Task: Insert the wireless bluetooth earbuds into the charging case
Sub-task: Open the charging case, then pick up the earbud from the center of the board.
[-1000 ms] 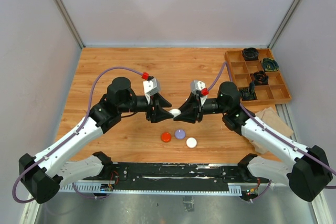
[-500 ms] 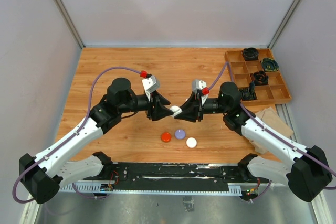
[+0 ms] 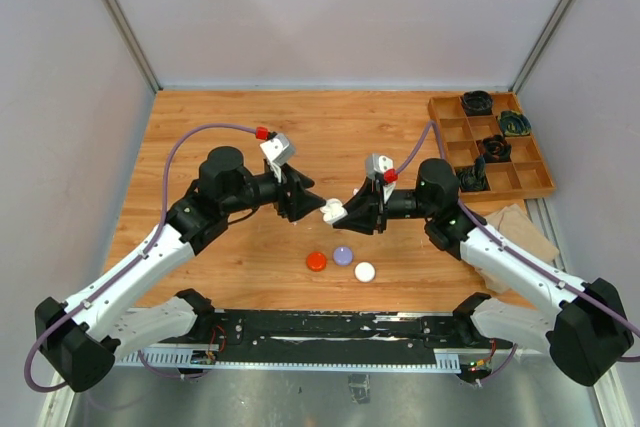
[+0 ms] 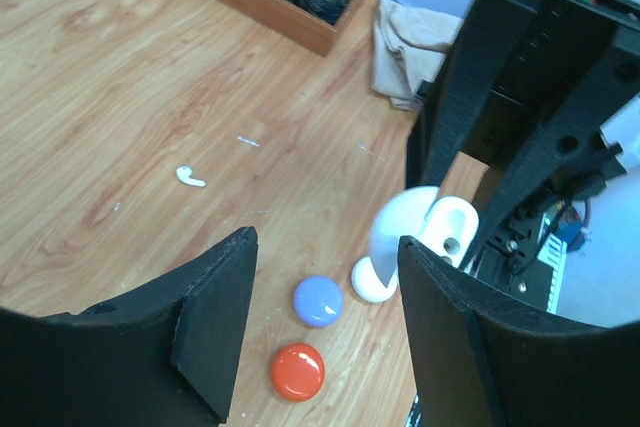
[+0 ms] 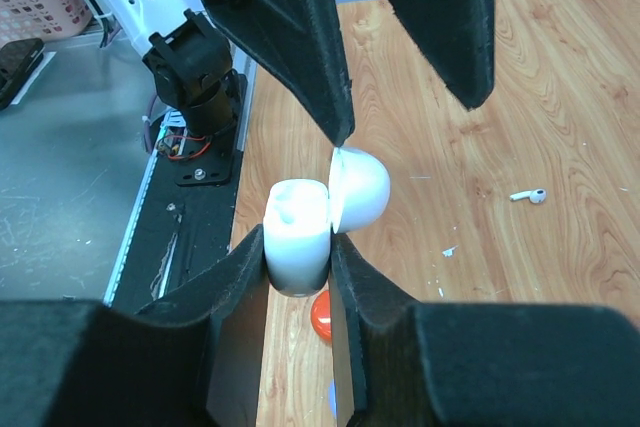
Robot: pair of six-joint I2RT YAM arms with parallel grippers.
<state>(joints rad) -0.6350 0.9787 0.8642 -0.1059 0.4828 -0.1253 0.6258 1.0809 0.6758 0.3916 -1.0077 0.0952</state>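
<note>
A wood-grain table (image 3: 220, 117) enclosed by pale walls, seen from above and from both wrists. The right claw (image 5: 297, 252) is clamped on the body of the white charging case (image 5: 297, 230) and holds it off the table. The case's domed lid (image 5: 362, 189) is swung open toward the left claw (image 3: 310, 204). The left claw's jaws stand apart with nothing between them, its fingertips just beside the lid; whether they touch it cannot be told. One white earbud (image 4: 190, 177) lies on bare wood, apart from both claws, on the side away from the arm bases. A red puck (image 3: 316, 261), a lilac puck (image 3: 343, 255) and a white puck (image 3: 364, 271) lie in a short row on the base side of the claws. Well behind the right claw, a wooden compartment tray (image 3: 530, 187) holds dark items, with a crumpled tan cloth (image 3: 515, 227) beside it.
</note>
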